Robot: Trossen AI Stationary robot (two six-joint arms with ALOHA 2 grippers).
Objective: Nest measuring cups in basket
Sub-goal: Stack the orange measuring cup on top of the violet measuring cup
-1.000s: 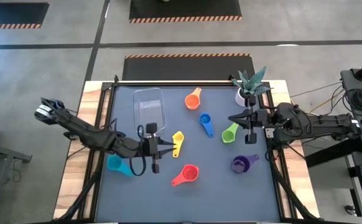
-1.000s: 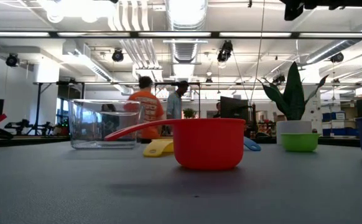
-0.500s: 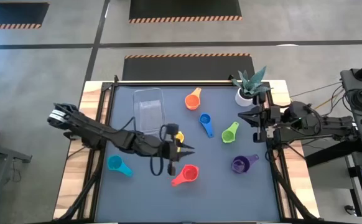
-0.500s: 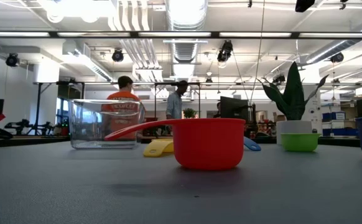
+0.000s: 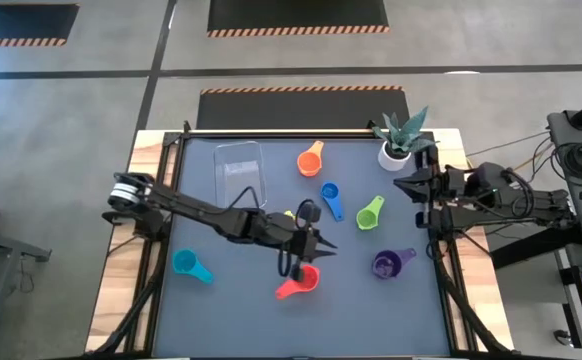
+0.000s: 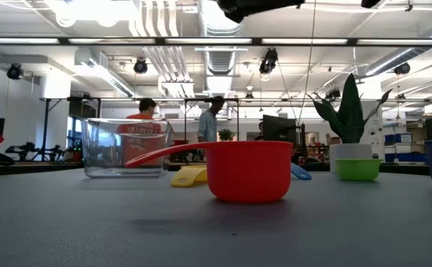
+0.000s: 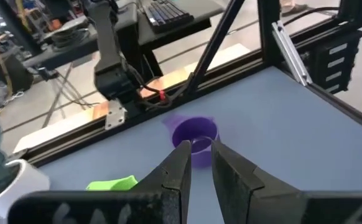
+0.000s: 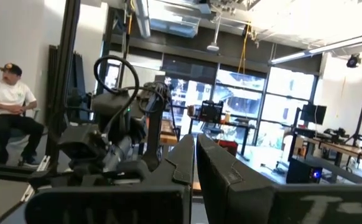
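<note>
Left gripper (image 5: 316, 246) over the red cup (image 5: 303, 279), fingers a narrow slit apart, empty.
Cup sits well apart from the basket (image 5: 241, 174), toward the table's front; light, stiff, likely slick; best pinched at its flat handle. Right gripper (image 5: 403, 184) shut, empty.

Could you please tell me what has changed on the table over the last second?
The left hand swept empty from beside the basket across to above the red cup. The right hand drew back slightly toward its table edge, shut. The cups and basket stayed put.
</note>
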